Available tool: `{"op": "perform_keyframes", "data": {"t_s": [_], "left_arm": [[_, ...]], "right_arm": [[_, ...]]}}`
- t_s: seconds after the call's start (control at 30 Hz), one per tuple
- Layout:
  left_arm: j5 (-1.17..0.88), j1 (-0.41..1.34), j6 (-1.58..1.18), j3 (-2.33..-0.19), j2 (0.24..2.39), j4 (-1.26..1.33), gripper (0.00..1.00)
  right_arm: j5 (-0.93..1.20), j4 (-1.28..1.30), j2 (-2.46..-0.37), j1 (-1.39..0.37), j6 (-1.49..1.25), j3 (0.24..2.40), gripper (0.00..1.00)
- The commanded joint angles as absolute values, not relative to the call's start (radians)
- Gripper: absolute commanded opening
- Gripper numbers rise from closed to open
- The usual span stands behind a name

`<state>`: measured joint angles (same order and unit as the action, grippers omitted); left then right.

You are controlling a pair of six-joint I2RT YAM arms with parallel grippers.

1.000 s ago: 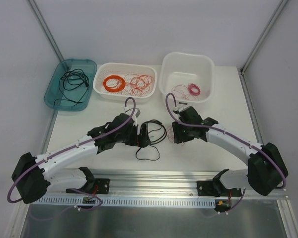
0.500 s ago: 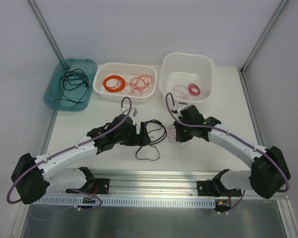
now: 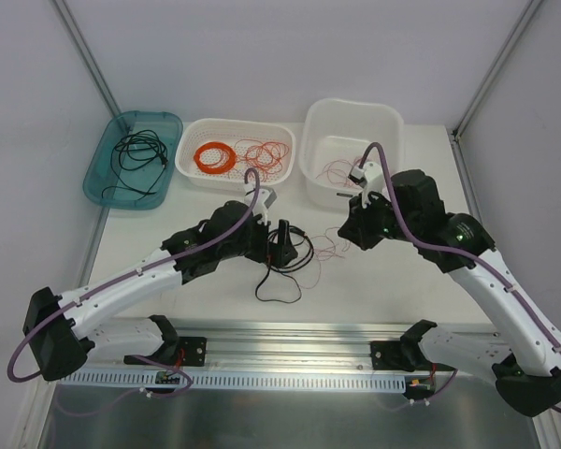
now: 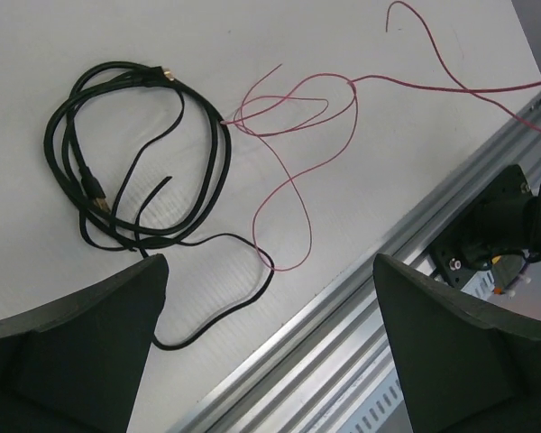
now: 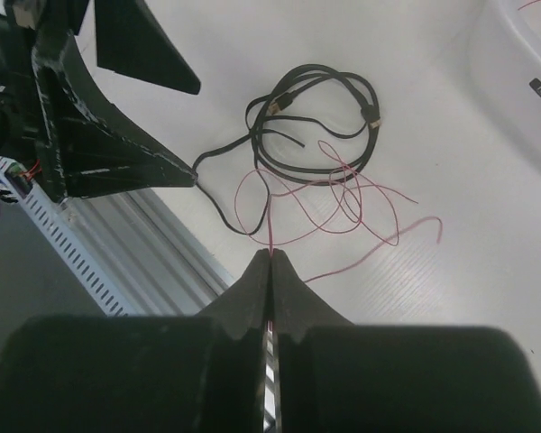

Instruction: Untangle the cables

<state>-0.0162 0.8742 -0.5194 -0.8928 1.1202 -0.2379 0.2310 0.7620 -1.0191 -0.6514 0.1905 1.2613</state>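
Cables [image 4: 224, 149]: loose black loops, thin pinkish-red strand across them.

Matt, finely ribbed white table [image 4: 36, 36] — smooth, slightly glossy cables [image 4: 224, 153], bare grooved metal rail [image 4: 370, 271].

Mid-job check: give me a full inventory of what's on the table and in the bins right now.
black cable: one, black, loose loops at centre
red wire: one, thin pinkish red, centre, overlapping the black cable
teal tray: one, teal, back left
second black cable: one, black, in the teal tray
white basket: one, white, back centre
orange coil: one, orange, left in the basket
loose wires: several, orange-red, right in the basket
white tub: one, white, back right
tub wires: a few, thin red, in the tub, partly hidden
rail: one, silver, near edge
left tool: one, black, open above the black cable
right tool: one, black, shut on the red wire
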Motion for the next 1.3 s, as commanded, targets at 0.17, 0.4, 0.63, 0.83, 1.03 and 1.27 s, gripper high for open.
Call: {"op": "perform_keyframes", "data": {"t_s": [0.17,0.4,0.63,0.83,1.03,1.27], "left_arm": [[-0.077,0.919,-0.215,-0.888,1.13,-0.046,0.99],[-0.213,0.919,-0.055,-0.888,1.235,0.064,0.92],[-0.385,0.919,0.093,-0.911,1.316,0.094,0.87],[-0.452,0.919,0.138,-0.934,1.399,0.094,0.74],[-0.454,0.919,0.17,-0.98,1.476,0.094,0.66],[-0.469,0.919,0.173,-0.999,1.497,0.095,0.59]], "right_arm": [[0.399,0.808,-0.985,-0.65,0.173,1.359,0.01],[0.474,0.804,-0.956,-0.65,0.166,1.367,0.01],[0.515,0.788,-0.93,-0.65,0.158,1.367,0.01],[0.534,0.776,-0.907,-0.65,0.153,1.367,0.01],[0.557,0.775,-0.904,-0.65,0.149,1.373,0.01],[0.552,0.776,-0.884,-0.65,0.152,1.361,0.01]]}}
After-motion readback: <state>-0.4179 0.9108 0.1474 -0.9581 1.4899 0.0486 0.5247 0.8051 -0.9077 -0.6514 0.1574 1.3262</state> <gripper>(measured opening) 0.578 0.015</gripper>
